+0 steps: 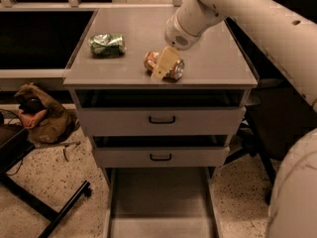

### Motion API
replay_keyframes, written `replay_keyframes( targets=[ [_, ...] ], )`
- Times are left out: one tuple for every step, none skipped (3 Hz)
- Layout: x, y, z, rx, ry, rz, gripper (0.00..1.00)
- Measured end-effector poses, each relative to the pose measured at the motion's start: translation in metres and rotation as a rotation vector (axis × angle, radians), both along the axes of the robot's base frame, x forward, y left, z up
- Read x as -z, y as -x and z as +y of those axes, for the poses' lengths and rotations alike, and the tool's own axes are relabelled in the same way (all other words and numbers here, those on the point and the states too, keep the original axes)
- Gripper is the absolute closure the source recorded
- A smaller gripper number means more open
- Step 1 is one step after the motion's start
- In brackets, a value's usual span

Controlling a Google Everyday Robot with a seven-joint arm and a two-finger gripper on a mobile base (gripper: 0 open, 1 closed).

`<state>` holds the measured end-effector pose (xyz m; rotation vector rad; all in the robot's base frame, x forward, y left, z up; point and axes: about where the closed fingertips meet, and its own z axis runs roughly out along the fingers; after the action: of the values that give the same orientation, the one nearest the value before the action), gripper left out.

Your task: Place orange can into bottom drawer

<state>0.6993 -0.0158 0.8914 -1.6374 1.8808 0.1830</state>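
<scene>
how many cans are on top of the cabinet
2. The green can lies at the left middle of the cabinet top; the orange can lies near its front middle, with the gripper right at it. None seems hidden.

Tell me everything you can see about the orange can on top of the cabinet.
The orange can is a small dented drink can, orange-brown and tan with a silver end showing, seemingly thin metal. It lies on its side on the grey cabinet top, near the front edge, right of the green can and apart from it. The hand reaches down onto it, its tan tip crossing the can's middle and hiding part of it. The bottom drawer stands open below, without the can.
</scene>
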Motion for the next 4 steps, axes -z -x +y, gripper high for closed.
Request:
replay_keyframes(
  targets=[
    [0.005, -0.002, -0.003, 0.02, 0.012, 0.013, 0.0],
    [0.014, -0.006, -0.009, 0.043, 0.013, 0.031, 0.0],
    [0.024, -0.01, -0.014, 0.058, 0.017, 0.048, 0.0],
    [0.034, -0.011, -0.015, 0.058, 0.032, 0.078, 0.17]
  ],
)
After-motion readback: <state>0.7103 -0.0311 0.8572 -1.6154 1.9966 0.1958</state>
